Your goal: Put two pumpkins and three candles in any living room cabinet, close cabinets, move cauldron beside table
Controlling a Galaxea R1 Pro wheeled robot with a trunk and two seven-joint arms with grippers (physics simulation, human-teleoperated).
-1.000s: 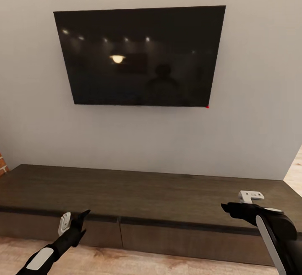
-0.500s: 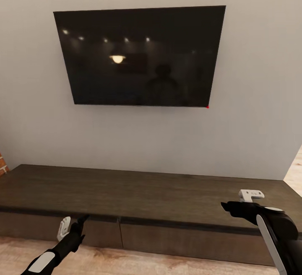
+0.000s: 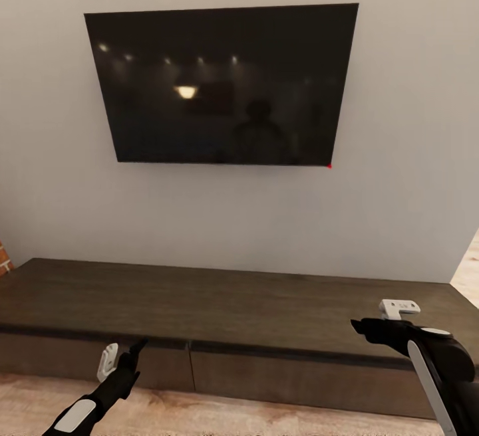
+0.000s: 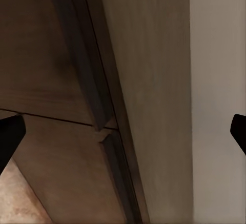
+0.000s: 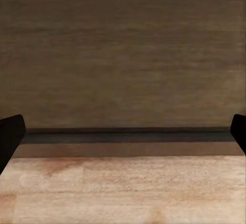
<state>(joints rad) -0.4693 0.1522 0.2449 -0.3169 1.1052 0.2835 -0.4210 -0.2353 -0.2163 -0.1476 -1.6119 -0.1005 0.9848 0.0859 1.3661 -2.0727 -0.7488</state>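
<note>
The long dark cabinet (image 3: 233, 306) runs across the lower part of the frame under a black television (image 3: 223, 84), its drawer fronts flush. The left gripper (image 3: 130, 355), lower left, hovers at the cabinet's front edge and the right gripper (image 3: 359, 325), lower right, over its top; both have their fingers spread wide with nothing between them.

I read the head view as evenly, softly lit, with no hard shadows on the pale wall (image 3: 399, 123). The television (image 3: 223, 84) is dark and glossy, mirroring a row of small ceiling spots and one warm lamp. A thin shadow sits under the cabinet (image 3: 233, 303) top's near lip. Both wrist views look soft and slightly blurred, the wood grain smeared, with black fingertips (image 5: 10, 137) dim at the edges.
</note>
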